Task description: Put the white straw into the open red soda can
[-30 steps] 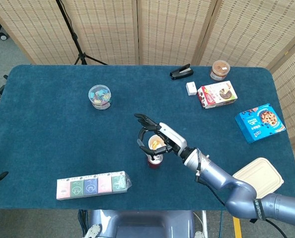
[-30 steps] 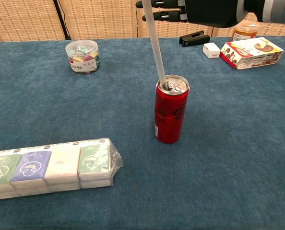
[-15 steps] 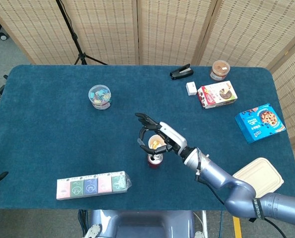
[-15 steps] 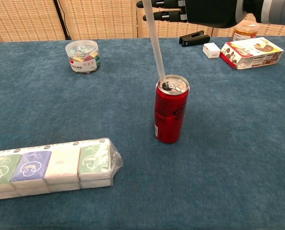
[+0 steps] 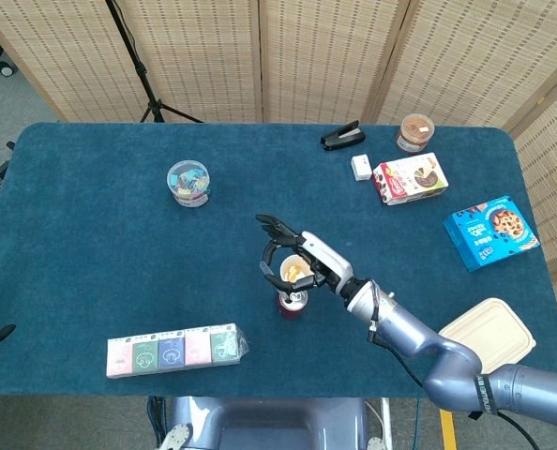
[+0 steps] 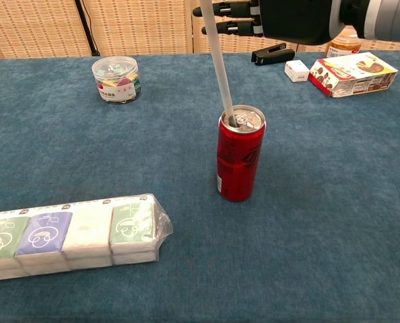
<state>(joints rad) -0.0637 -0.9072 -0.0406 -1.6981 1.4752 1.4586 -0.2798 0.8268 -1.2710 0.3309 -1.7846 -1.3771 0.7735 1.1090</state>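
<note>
Table cloth (image 6: 335, 202): deep blue. Soda can (image 6: 240, 161): red, silver top; straw (image 6: 218, 60): white. Tissue packs (image 6: 65, 235): pink, green, blue, white in a row; screen (image 5: 260, 56): tan woven.

The head view looks steeply down from high above on the whole blue table (image 5: 91, 281). The chest view sits low at the table's near edge, facing across, close to the red soda can (image 6: 240, 156), which both views share.
</note>
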